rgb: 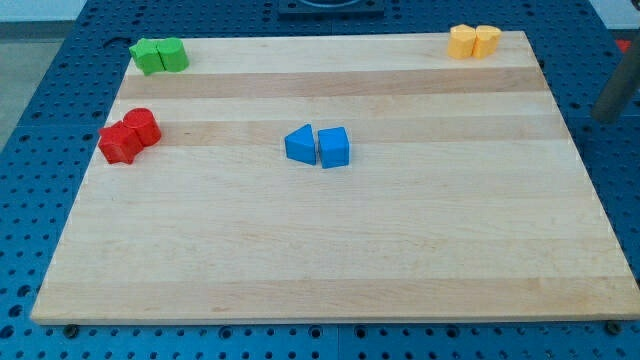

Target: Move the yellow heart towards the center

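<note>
The wooden board (330,250) fills most of my view, lying on a blue perforated table (40,80). Around it sit four pairs of blocks: two blue ones (318,146) near the middle, touching; two red ones (130,135) at the view's left edge; two green ones (159,55) in the top left corner; and two yellow ones (473,41) in the top right corner, pressed side by side. I cannot tell which of the yellow pair is the heart; the shapes are too small to read. A dark blurred rod (614,92) shows at the view's right edge, off the board, and my tip itself is in view at its lower end, over the blue table. There is nothing to clench or release here, only a rod. The yellow pair lies up and left of the rod, and the center lies down and left of the pair, so I judge I must come in from its top right side.
</note>
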Controlling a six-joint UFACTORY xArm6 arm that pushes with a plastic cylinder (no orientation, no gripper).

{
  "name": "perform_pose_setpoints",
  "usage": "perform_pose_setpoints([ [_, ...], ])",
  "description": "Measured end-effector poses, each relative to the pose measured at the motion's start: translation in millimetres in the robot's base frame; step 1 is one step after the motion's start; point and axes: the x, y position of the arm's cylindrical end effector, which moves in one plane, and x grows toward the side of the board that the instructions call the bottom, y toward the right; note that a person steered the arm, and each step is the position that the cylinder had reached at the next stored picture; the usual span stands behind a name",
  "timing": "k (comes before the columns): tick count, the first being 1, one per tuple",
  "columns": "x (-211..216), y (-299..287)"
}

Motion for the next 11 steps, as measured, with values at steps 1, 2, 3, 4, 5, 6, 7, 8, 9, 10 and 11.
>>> perform_pose_setpoints([
  [1,-63,0],
  [2,-115,0],
  [3,-148,-9],
  [4,-158,-59],
  [5,-152,-131],
  [6,-133,-211],
  [7,-117,-263],
  [8,-115,-243],
  [9,-115,-206],
  [10,-124,-183],
  [11,-128,-156],
])
